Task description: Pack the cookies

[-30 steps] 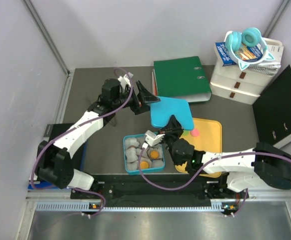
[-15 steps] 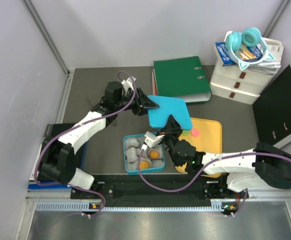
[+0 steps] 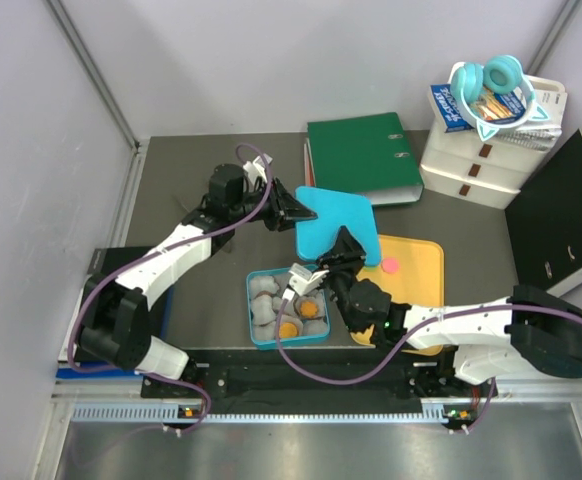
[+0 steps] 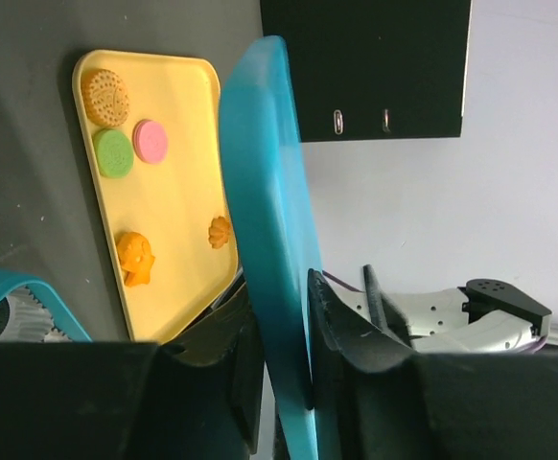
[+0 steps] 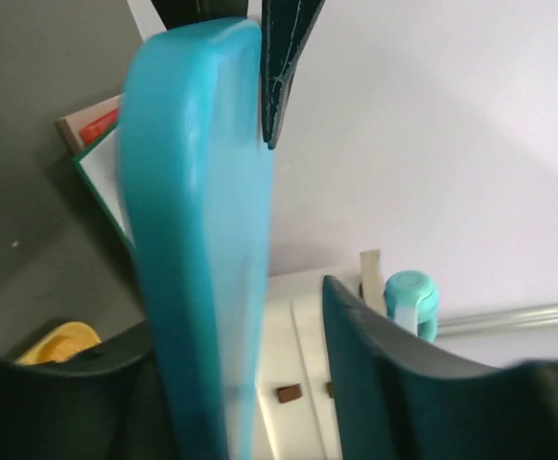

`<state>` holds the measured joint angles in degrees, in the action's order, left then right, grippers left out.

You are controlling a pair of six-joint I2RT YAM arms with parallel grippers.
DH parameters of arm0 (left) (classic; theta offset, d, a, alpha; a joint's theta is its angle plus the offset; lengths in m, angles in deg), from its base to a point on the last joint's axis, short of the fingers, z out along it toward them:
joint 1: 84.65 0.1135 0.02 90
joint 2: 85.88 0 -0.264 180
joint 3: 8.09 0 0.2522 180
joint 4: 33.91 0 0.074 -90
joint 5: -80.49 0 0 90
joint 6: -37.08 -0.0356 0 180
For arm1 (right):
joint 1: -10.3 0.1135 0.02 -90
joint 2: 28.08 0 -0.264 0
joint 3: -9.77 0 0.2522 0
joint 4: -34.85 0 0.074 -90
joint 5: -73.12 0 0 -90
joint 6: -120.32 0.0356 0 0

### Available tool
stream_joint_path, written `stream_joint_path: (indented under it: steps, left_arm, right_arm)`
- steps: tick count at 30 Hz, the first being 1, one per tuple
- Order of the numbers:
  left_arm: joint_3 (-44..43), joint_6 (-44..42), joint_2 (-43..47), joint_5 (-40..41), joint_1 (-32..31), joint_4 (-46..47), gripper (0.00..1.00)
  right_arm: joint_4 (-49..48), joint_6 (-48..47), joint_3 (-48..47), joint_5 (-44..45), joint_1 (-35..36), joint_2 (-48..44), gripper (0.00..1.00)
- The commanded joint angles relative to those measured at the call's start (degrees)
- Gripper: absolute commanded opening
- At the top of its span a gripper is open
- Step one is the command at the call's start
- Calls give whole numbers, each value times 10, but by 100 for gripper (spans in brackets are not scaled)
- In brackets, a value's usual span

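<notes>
Most of the cookies (image 4: pixel 151 140) lay loose on the yellow tray (image 4: pixel 178 192): a pink, a green and a patterned round one grouped at one end, and two orange flower shapes further along. A couple of orange ones sat among the paper liners (image 3: pixel 264 302) in the blue box (image 3: pixel 252 318). Over the tray's far left corner hung the blue lid (image 3: pixel 333 222), caught between both arms. The left gripper (image 4: pixel 279 292) was clenched on one edge. The right gripper (image 3: pixel 345 243) straddled the adjacent edge with one finger clear of the surface, so it had let go. The step looked like a handover of the lid to the left arm. To do it well, the left pinch needed to be deep and firm before the right fingers backed out along the lid's plane without snagging. Held by one edge, the lid would likely tend to swing. It was therefore best carried slowly, clear of the open box and the loose cookies.
</notes>
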<state>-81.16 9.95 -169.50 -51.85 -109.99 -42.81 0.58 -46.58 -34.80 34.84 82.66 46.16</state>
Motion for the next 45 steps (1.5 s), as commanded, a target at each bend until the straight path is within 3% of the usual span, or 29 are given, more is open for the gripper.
stream_joint_path:
  steps: [1,2,7,15,19,20,24,28,31,32,34,35,36,39,45]
  left_arm:
    - [-6,-42,33,-1,-4,9,0]
    - [-8,-42,35,4,-4,9,0]
    - [-43,-52,30,34,2,3,0]
    - [-153,-49,-15,63,39,-8,0]
    - [-180,-24,-25,78,58,14,0]
    - [-189,-21,-26,88,68,15,0]
    - [-205,-24,-11,101,93,5,0]
    - [-200,-50,19,105,121,-34,0]
    - [-160,-71,51,111,122,-79,0]
    - [-144,-71,72,111,122,-80,0]
    - [-103,-78,99,118,122,-88,0]
    - [-93,-81,123,122,122,-103,0]
    - [-83,-89,133,125,122,-113,0]
    - [-53,-102,168,119,122,-146,0]
    - [-23,-130,225,104,122,-239,0]
  right_arm:
    - [-23,19,-23,10,2,-29,57]
    - [-22,20,-22,14,2,-30,66]
    - [56,69,-21,37,9,-66,84]
    - [221,175,5,101,37,-155,92]
    - [357,302,-13,125,40,-194,94]
    - [443,337,-23,126,40,-201,94]
    - [616,551,-78,129,40,-236,95]
    - [668,643,-103,132,38,-263,98]
    - [768,767,-166,64,-29,-263,96]
    - [785,807,-180,42,-88,-264,96]
    - [816,873,-213,-62,-155,-275,96]
    - [819,907,-230,-102,-236,-279,95]
    - [824,924,-237,-182,-271,-282,94]
    - [834,974,-268,-296,-371,-270,93]
    - [830,1031,-294,-390,-377,-233,94]
